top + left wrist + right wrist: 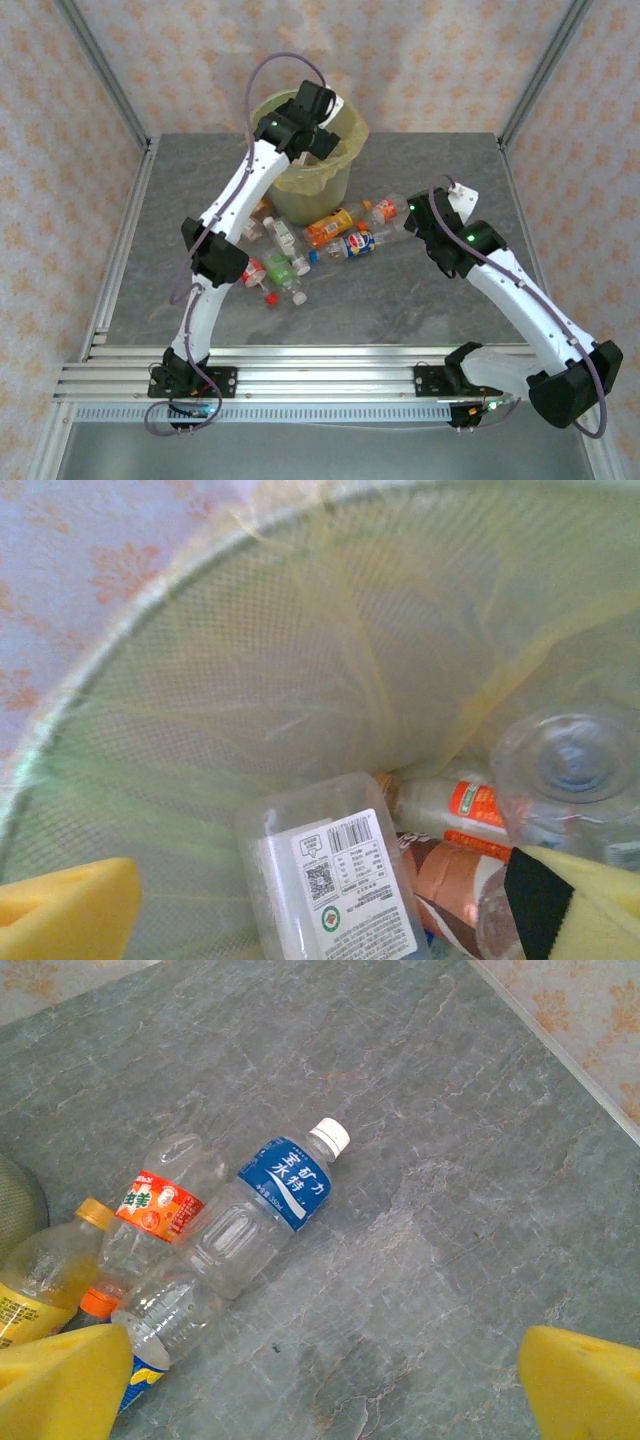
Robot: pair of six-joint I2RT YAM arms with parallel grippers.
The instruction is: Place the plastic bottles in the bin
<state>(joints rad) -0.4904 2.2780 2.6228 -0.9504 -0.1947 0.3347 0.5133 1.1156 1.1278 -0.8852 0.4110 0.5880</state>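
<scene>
My left gripper [322, 112] hangs over the bin [345, 172], a round bucket lined with a yellow-green bag. In the left wrist view its yellow pads [70, 910] stand wide apart, touching nothing. Below them, inside the bin [250, 680], lies a clear bottle with a white label [340, 880], beside an orange-labelled bottle [470, 808] and a brown-labelled one [450, 880]. Several plastic bottles [340, 235] lie on the table in front of the bin. My right gripper [420, 215] hovers open at the right end of that pile, above bare table, just right of a blue-labelled bottle [270, 1205] and an orange-labelled one [160, 1208].
The grey stone table [420, 300] has free room at the front and right. A metal frame rail [300, 375] runs along the near edge. Patterned walls close off the back and sides. A yellow bottle [40, 1280] lies at the left edge of the right wrist view.
</scene>
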